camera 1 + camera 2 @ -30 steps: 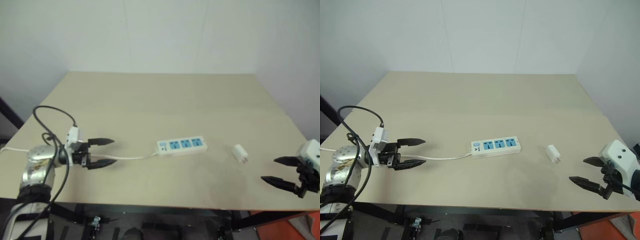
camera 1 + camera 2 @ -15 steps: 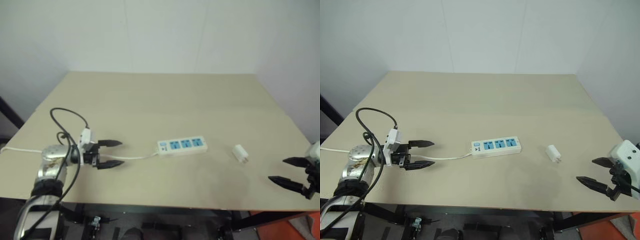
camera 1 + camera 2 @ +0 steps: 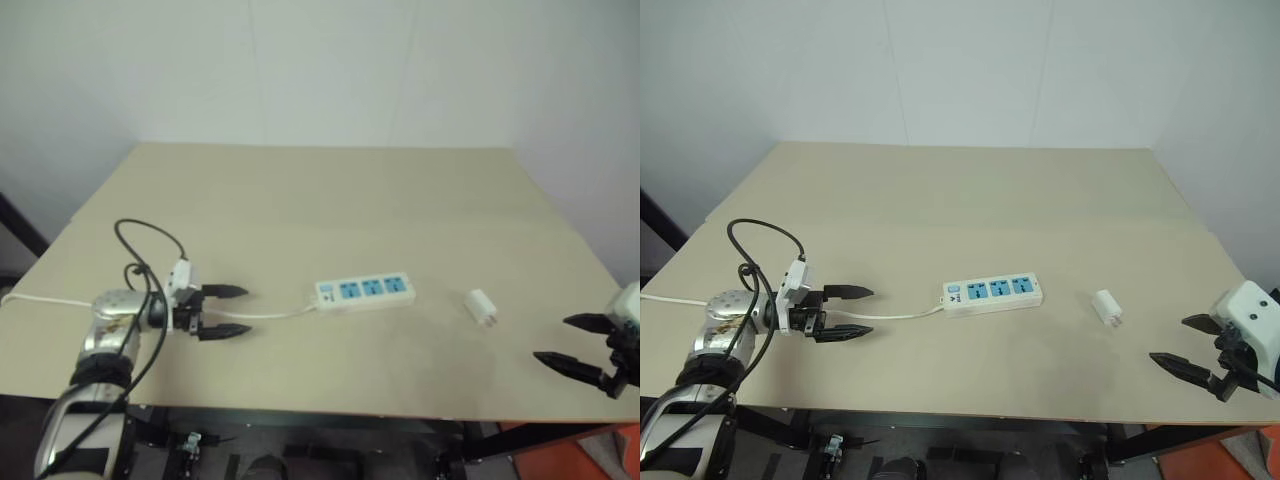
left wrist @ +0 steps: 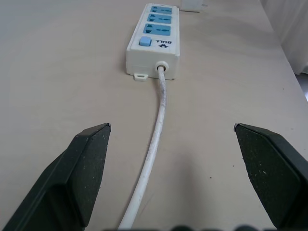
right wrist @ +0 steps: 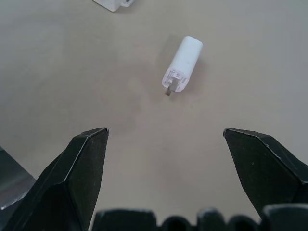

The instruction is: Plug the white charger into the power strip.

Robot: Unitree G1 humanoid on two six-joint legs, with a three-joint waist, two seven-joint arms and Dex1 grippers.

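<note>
Beige worktop (image 3: pixel 330 200), white wall behind. Near edge: left pincer (image 3: pixel 232 311) now nearer power strip (image 3: pixel 365 291) than a second ago, astride thin cord (image 4: pixel 156 144), fingers wide apart, empty. Right pincer (image 3: pixel 1198 345) spread wide, empty, aimed at white charger (image 3: pixel 481 307) lying flat right of strip. Reach phase only; nothing grasped yet.

The table (image 3: pixel 330 210) is viewed from above its near edge by both head views, facing forward and down; nearly the whole top is shared. The power strip (image 4: pixel 155 41) is seen close and low along its cord (image 4: pixel 155 144) from the left wrist. The white charger (image 5: pixel 183 62) is looked down on closely from the right wrist, beside the strip's corner
</note>
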